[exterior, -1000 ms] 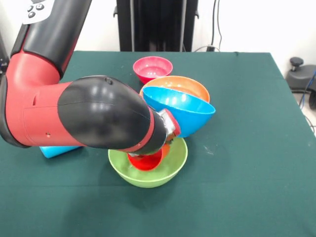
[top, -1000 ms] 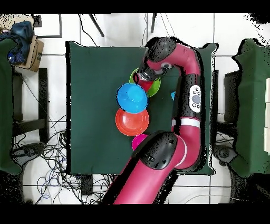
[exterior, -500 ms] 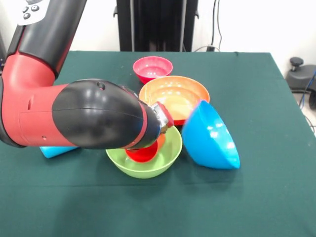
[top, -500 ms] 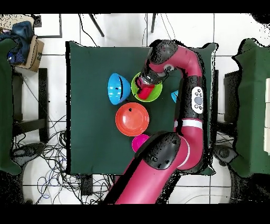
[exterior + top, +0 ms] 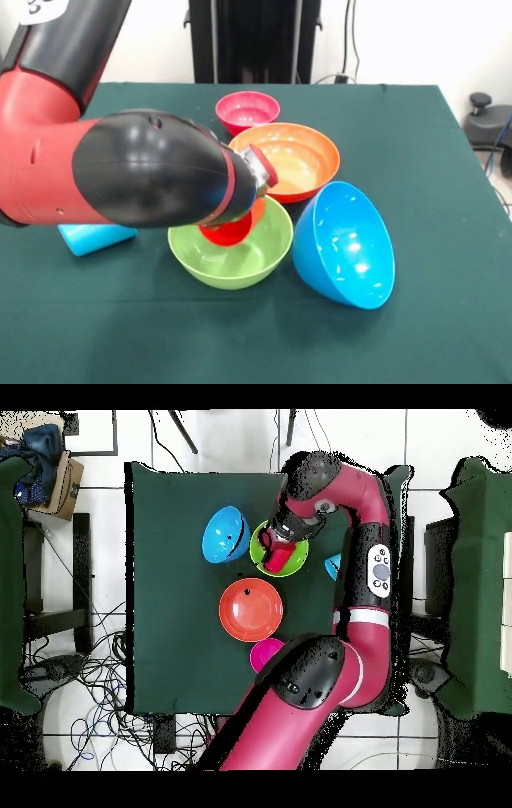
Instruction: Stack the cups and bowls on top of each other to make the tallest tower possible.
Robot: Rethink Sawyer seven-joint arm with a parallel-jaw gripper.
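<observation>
Frontally, the arm's bulky black wrist hides the jaws almost wholly; only a metal collar shows where they meet the red cup. That cup hangs low over the hollow of the lime green bowl, its body tilted rather than upright, and I cannot tell whether the jaws pinch it or merely rest against it. Just behind the green bowl sits the orange bowl, mouth up, and behind that the small pink-red bowl. The blue bowl lies tipped on its side on the tabletop, touching or nearly touching the green bowl, its mouth turned toward the camera. A light blue cup lies on its side beyond the arm

From overhead, the jaws sit over the green bowl with the red cup at their tip, near that bowl's rim on the side toward the orange bowl. The blue bowl lies beside the green one, away from the orange bowl. No tower stands yet; my judgement is that the cup is going up, away from the green bowl below
</observation>
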